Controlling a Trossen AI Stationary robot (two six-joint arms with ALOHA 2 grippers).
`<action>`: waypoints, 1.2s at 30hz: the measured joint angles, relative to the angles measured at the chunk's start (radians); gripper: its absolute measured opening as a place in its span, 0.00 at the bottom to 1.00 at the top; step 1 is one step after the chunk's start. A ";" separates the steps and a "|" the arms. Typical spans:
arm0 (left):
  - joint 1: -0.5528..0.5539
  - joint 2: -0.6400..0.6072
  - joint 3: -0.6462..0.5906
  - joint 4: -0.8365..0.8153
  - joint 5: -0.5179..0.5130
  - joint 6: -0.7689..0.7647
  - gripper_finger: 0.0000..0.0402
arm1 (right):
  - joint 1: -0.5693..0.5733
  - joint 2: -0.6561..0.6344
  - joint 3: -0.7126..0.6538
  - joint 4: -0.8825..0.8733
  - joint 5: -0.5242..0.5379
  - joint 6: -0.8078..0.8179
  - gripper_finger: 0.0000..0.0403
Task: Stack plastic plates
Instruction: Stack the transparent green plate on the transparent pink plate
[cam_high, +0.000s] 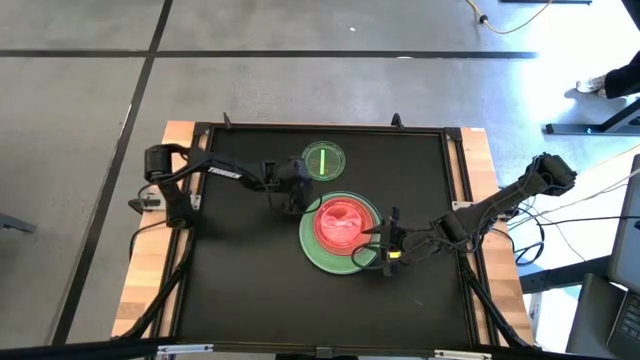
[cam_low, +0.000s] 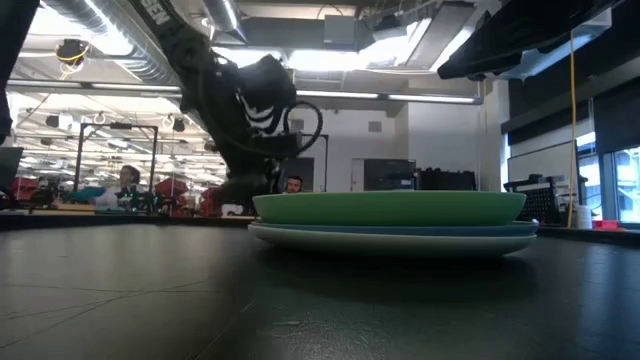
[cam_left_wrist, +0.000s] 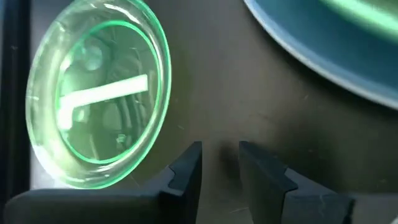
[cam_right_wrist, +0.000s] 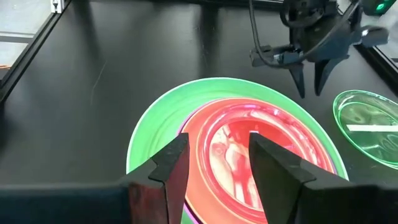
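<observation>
A translucent red dish (cam_high: 341, 222) tops a green plate (cam_high: 318, 250). A translucent green dish (cam_high: 323, 160) bears a pale bar mark. The tabletop (cam_high: 250, 290) is black.

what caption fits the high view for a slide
Red dish tops the green plate stack; left gripper nears green dish, right gripper at the stack's edge.

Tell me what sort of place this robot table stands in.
Probably a robotics lab or open workshop. Behind the stacked plates, the low view shows exposed ceiling ducts, benches with equipment and a seated person; from above, a bare concrete floor surrounds the table.
</observation>
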 joint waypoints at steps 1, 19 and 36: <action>0.006 0.008 0.000 0.000 0.005 0.005 0.24 | 0.000 0.000 0.000 0.000 0.003 0.000 0.39; 0.052 0.031 0.001 0.029 0.061 0.066 0.24 | 0.000 0.000 0.000 0.000 0.004 0.000 0.39; 0.059 0.032 0.001 0.143 0.014 0.155 0.24 | 0.000 0.000 0.000 -0.002 0.022 -0.005 0.39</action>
